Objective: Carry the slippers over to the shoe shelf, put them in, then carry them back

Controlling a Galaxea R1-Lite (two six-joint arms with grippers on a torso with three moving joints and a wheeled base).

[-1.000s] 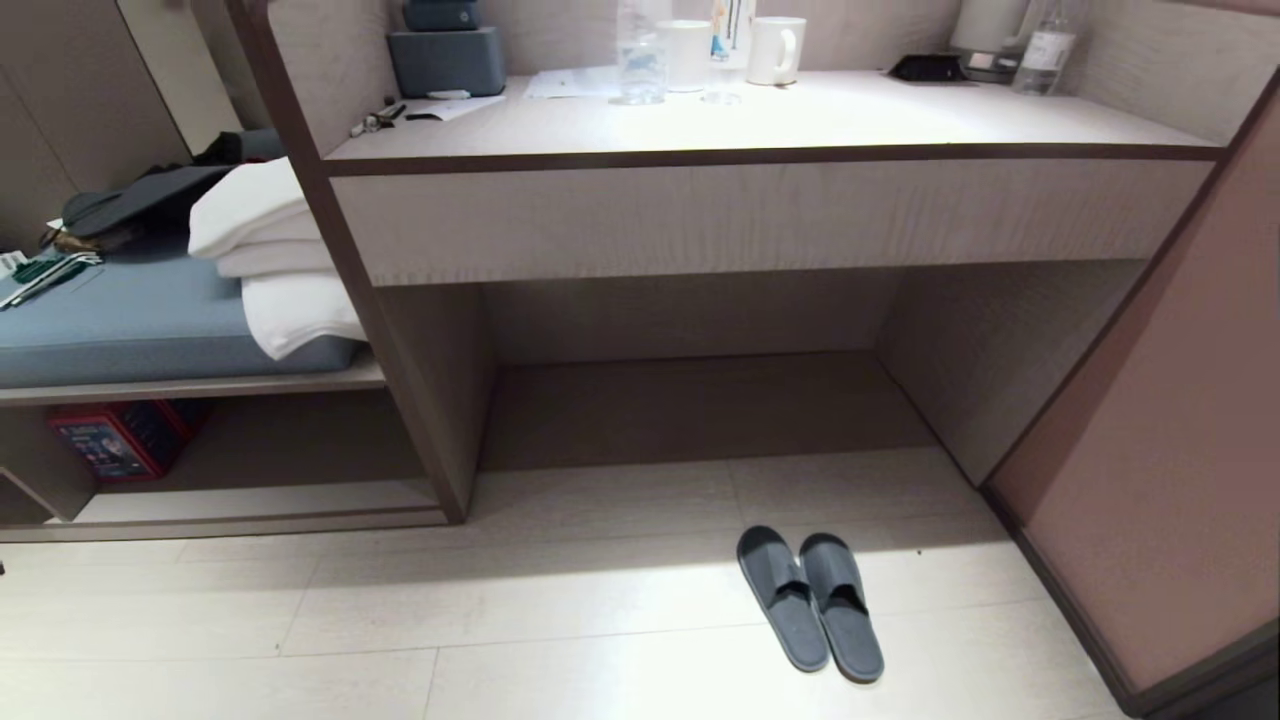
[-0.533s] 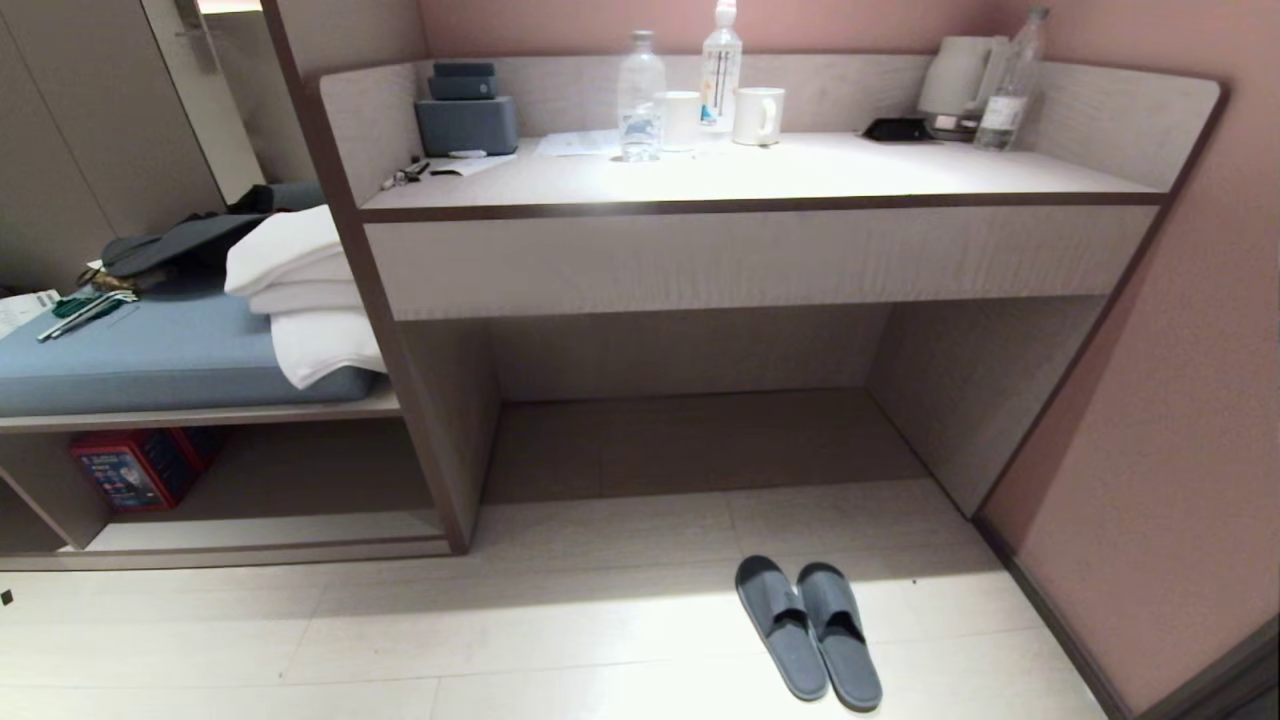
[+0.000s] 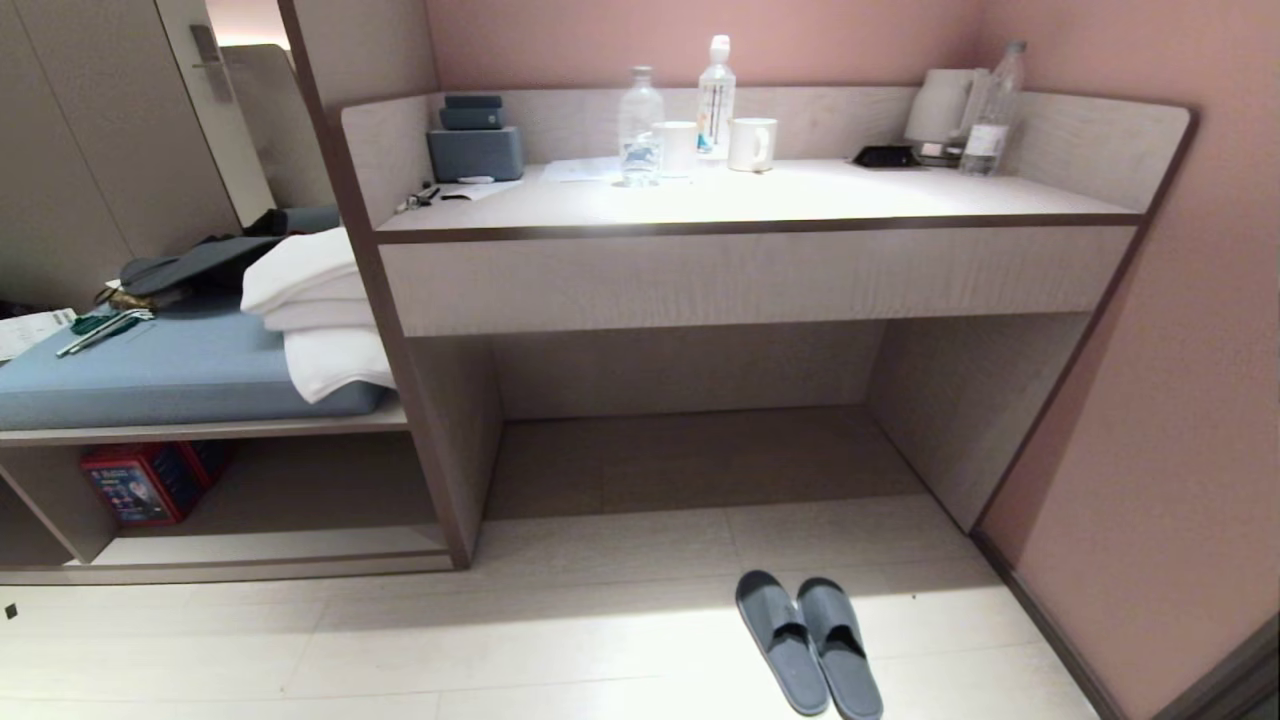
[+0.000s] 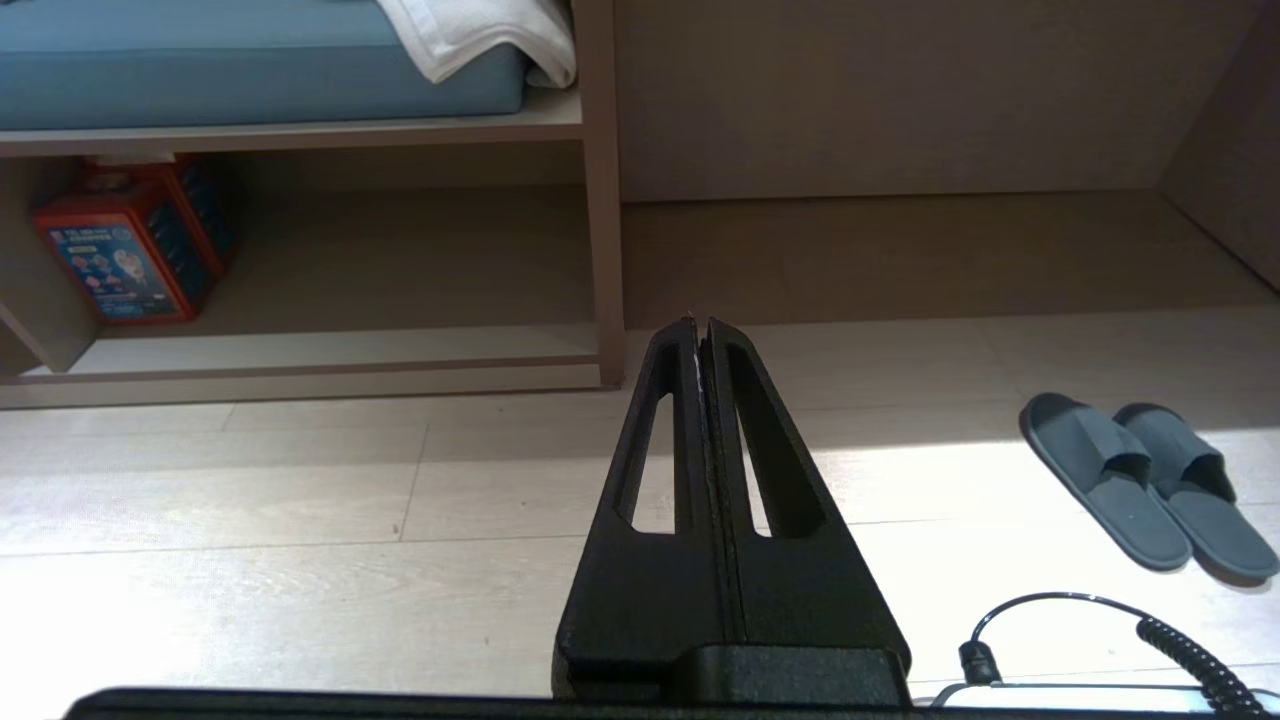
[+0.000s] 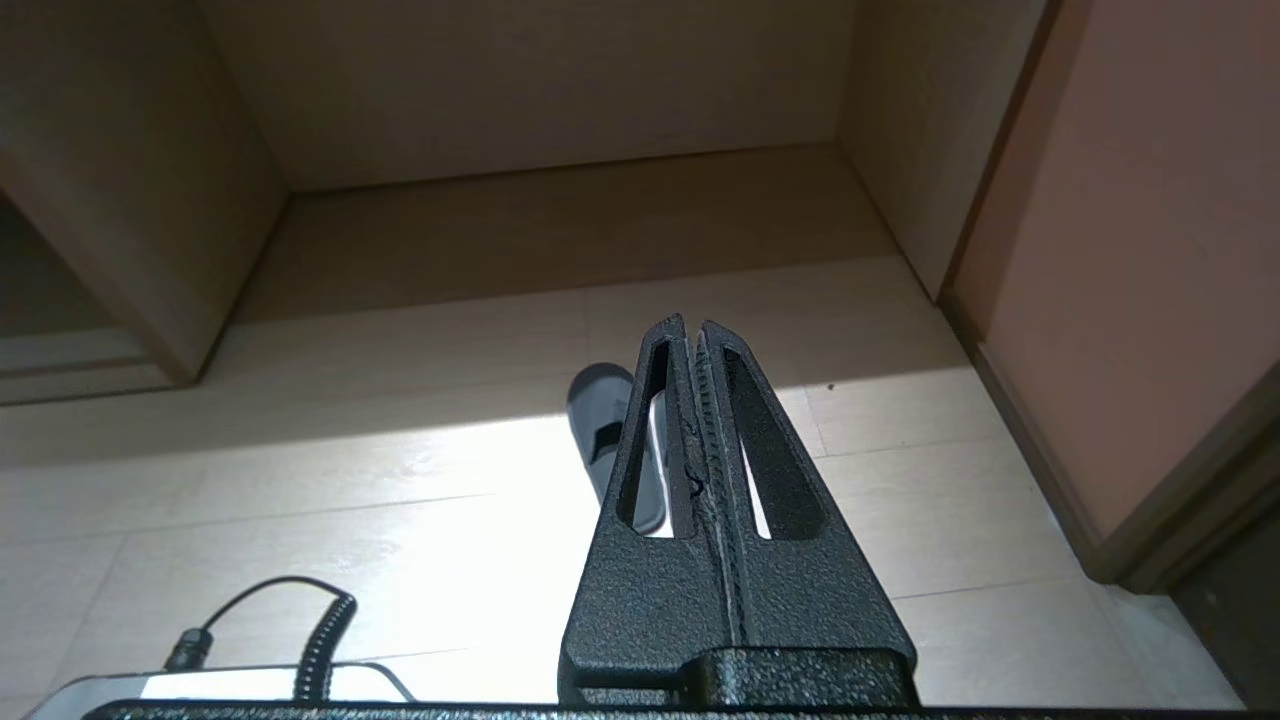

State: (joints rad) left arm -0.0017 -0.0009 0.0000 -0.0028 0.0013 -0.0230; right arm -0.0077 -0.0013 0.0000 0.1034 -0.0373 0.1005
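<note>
— Tools? Left tool [image 4: 702,330] and right tool [image 5: 692,330] both have fingers pressed together, holding nothing.
— And the slippers [image 3: 808,642]?
— Side by side on the floor before the table; the shoe shelf [image 3: 270,485] is well apart. Nothing's left, I'd judge.

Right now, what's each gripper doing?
Left gripper: shut, empty.
Right gripper: shut, empty; slippers on the floor.
</note>
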